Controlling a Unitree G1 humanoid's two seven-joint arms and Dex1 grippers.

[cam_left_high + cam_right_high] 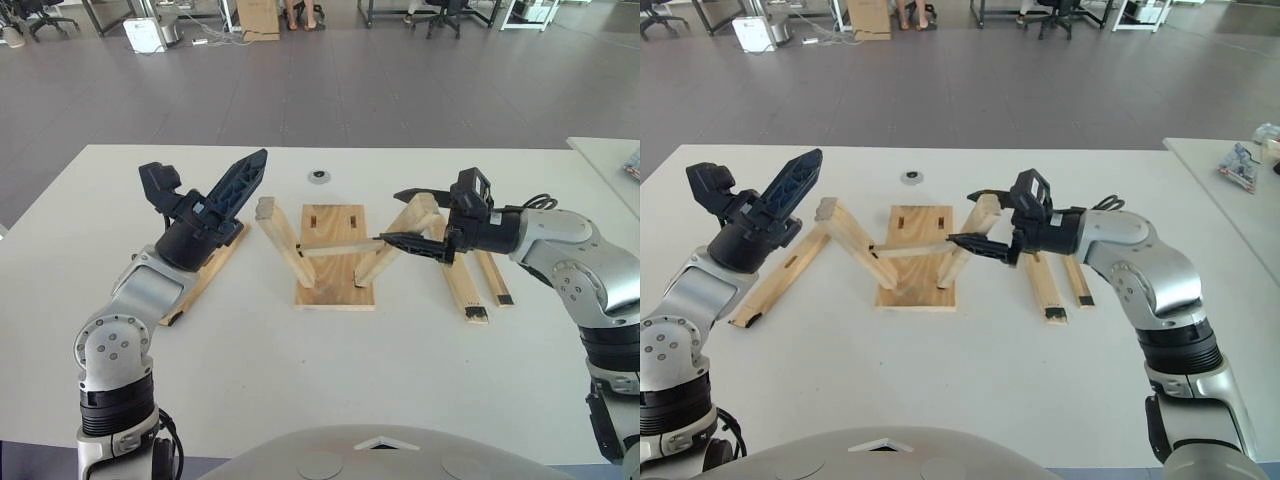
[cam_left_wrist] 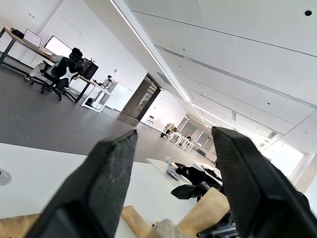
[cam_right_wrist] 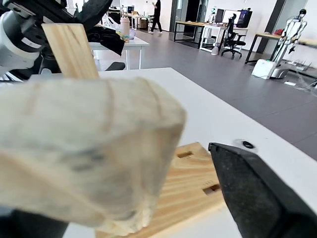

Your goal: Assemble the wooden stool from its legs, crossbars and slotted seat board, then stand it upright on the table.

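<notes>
In the centre of the head view, a flat, pale wooden seat board with two rectangular slots lies on the white table. Up from it stands a leg frame of two splayed square legs in the same pale wood, joined by one thin crossbar. Its lower ends are on the board and its upper ends point to upper left and upper right.

The right gripper is at the upper right end of this frame, its jaws spread with one on each side of the leg. In the wrist view a gap shows beside the wood, so we judge that they are not yet pinching. The left gripper hangs above the table at the left, jaws spread with nothing between them. Two loose legs lie at the right, and one long wooden piece lies at the left.

We think the wood is light, stiff and rather smooth, and not fragile. The crossbar joints may be only pushed in, though — a pull on one leg could twist the frame open. It seems better to take a leg near the crossbar, across its flat faces.
</notes>
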